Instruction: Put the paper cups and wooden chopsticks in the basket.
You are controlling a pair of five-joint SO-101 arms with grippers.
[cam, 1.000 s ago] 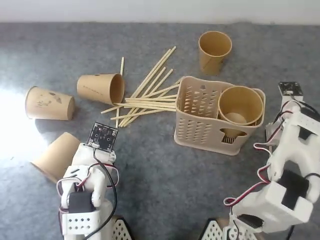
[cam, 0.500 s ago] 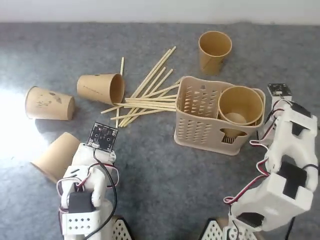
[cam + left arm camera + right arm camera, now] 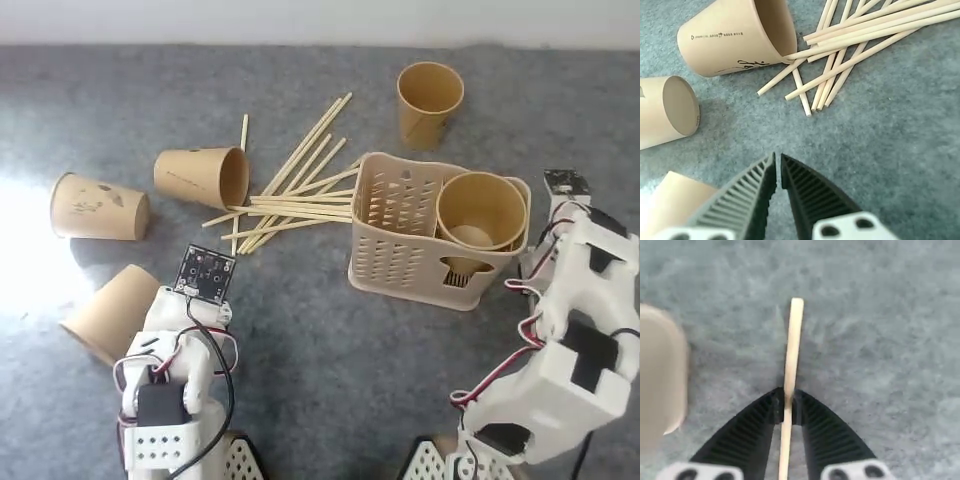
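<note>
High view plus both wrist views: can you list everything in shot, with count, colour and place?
lying paper cups: three, tan, on their sides at the table's left.
upright paper cup: one, tan, standing on the table beyond the basket.
basket cup: one, tan, upright in the basket's right compartment.
basket: one, beige, perforated, right of centre.
chopstick pile: count unclear, pale wood, fanned on the table, reaching the basket's left side.
held chopstick: one, pale wood, in the right gripper.
table: one, grey, cloth-like.
left gripper: black, shut, empty, over the table near the lying paper cups.
right gripper: black, shut on the held chopstick, right of the basket.
</note>
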